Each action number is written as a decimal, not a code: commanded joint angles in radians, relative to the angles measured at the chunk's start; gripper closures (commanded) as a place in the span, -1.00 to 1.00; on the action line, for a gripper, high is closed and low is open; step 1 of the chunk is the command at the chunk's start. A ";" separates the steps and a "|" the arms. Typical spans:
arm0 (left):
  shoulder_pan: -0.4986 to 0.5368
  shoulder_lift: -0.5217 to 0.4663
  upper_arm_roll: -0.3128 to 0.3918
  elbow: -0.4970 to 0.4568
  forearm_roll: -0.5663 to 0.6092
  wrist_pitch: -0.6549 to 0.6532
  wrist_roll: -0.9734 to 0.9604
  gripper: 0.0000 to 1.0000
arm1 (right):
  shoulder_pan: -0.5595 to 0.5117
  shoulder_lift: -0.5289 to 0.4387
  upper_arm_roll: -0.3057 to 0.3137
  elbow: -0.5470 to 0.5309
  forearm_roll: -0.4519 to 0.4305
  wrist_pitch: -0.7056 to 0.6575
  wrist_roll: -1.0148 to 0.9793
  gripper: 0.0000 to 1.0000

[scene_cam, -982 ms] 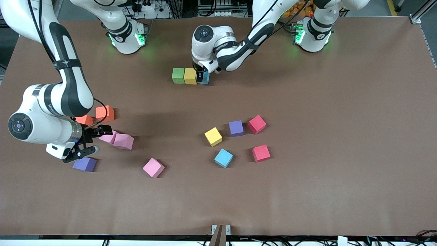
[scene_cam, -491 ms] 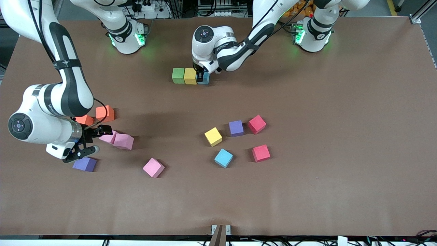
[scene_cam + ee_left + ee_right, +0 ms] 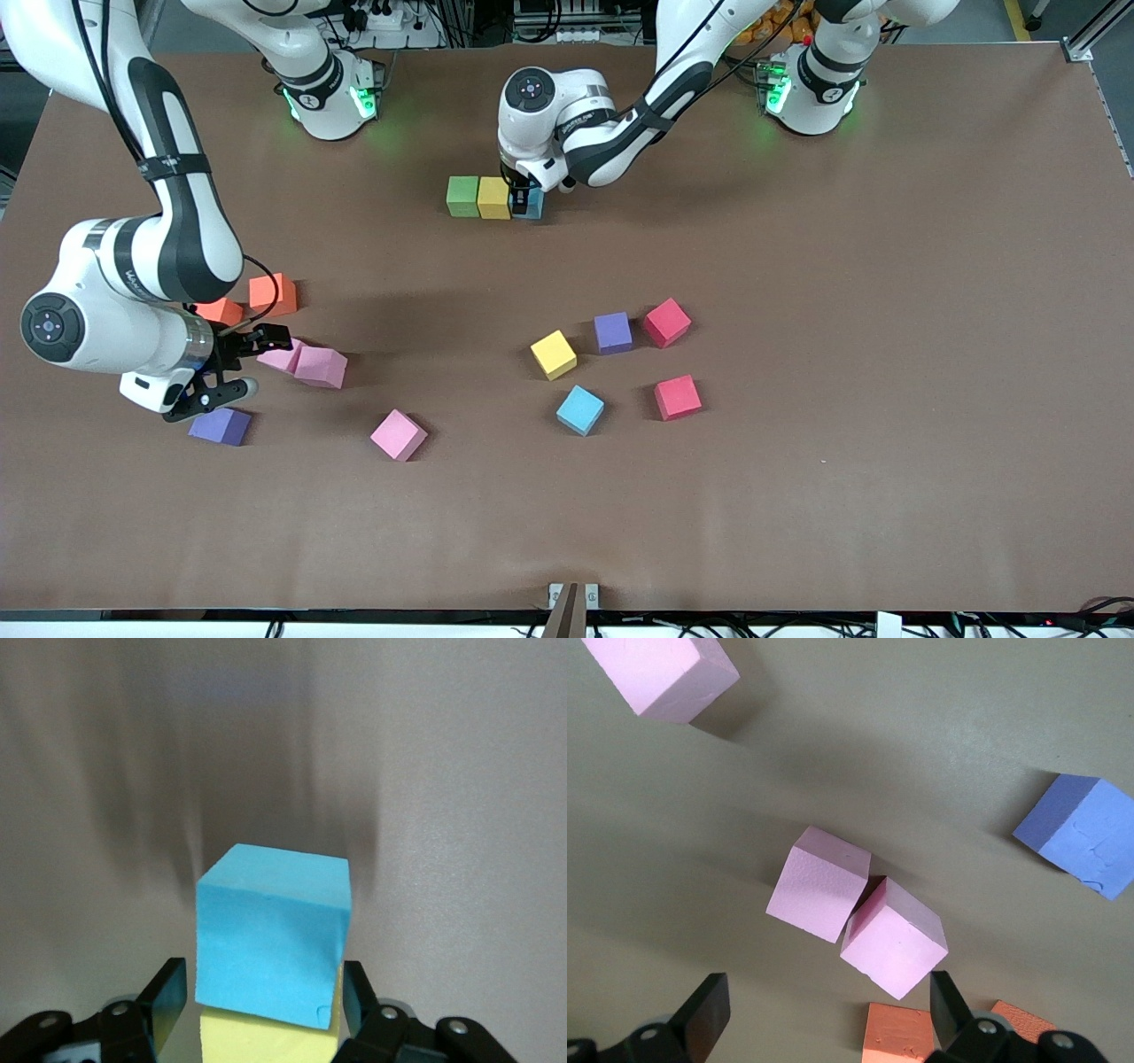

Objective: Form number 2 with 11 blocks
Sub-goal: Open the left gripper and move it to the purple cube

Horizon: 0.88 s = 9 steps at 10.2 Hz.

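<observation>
Overhead light is falling evenly; arms are casting soft shadows on the table (image 3: 797, 496). Wrist views are showing streaky shadows, no glare.

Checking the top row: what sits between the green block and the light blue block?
A yellow block sits between the green block and the light blue block, touching green; seen in the front view.

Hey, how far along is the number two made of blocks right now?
Early. Done: a green block and a yellow block sit side by side as the top row. Now: the left gripper is open over a light blue block beside the yellow one. Left: eleven loose blocks; the open right gripper hovers over two pink blocks.
</observation>
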<state>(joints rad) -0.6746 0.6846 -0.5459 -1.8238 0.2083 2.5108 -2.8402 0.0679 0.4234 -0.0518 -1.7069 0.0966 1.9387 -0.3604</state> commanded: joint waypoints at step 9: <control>0.062 -0.115 -0.020 0.061 0.083 -0.150 -0.294 -0.59 | -0.003 -0.003 0.003 0.000 0.002 0.002 -0.011 -1.00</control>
<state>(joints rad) -0.6291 0.6195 -0.5484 -1.7627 0.2088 2.4107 -2.8309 0.0679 0.4234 -0.0518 -1.7069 0.0966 1.9391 -0.3604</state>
